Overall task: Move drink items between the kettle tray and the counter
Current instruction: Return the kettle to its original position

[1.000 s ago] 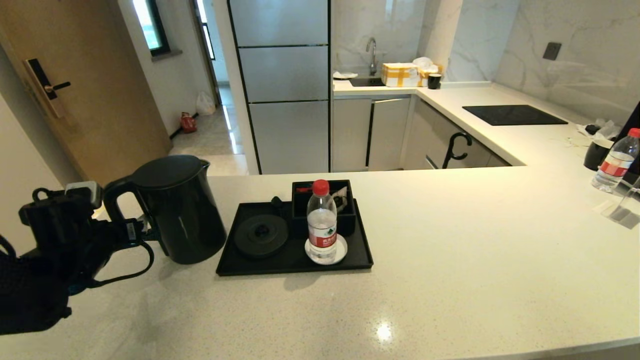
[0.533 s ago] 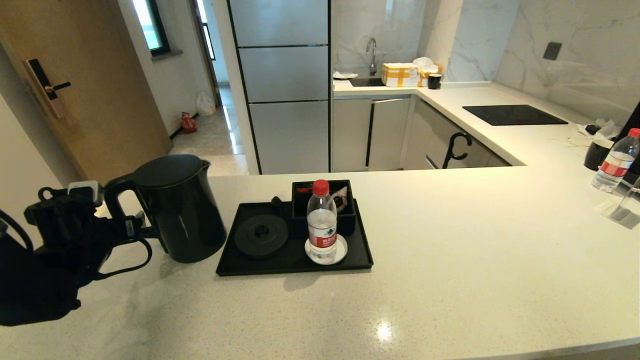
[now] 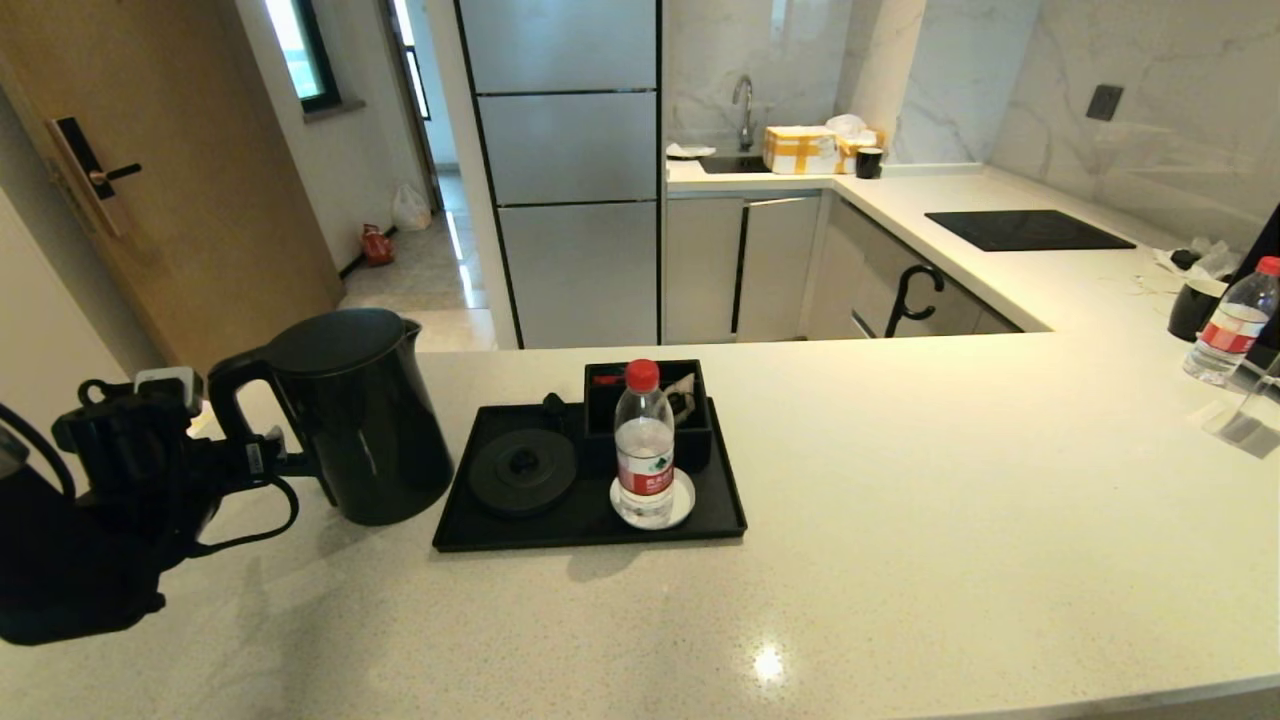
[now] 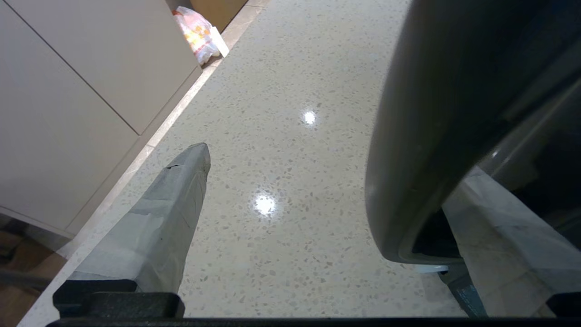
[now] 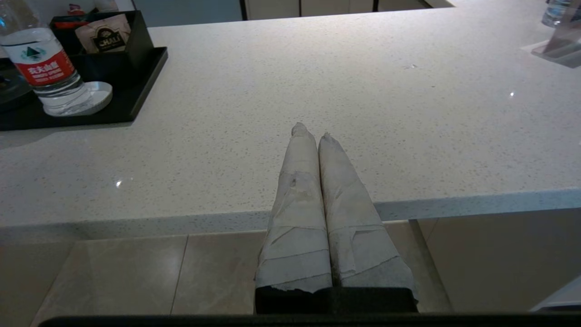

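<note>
The matte black kettle (image 3: 355, 420) stands on the beige counter (image 3: 900, 500), just left of the black tray (image 3: 590, 535). My left gripper (image 3: 262, 460) is open at the kettle's loop handle (image 4: 454, 113). One taped finger (image 4: 181, 213) stands well off to one side; the other (image 4: 504, 231) lies behind the handle. The round kettle base (image 3: 522, 470) on the tray is bare. The red-capped water bottle (image 3: 643, 445) stands upright on the white coaster (image 3: 680, 505). My right gripper (image 5: 311, 131) is shut and empty at the counter's near edge, out of the head view.
The compartment box (image 3: 645, 385) with sachets sits at the tray's back. A second water bottle (image 3: 1232, 320), a black mug (image 3: 1192, 308) and a clear stand (image 3: 1245, 415) are at the far right. The black cooktop (image 3: 1028, 229) lies beyond them.
My left arm has moved a little to the right, toward the kettle. The kettle, the bottle and the tray have stayed put.
</note>
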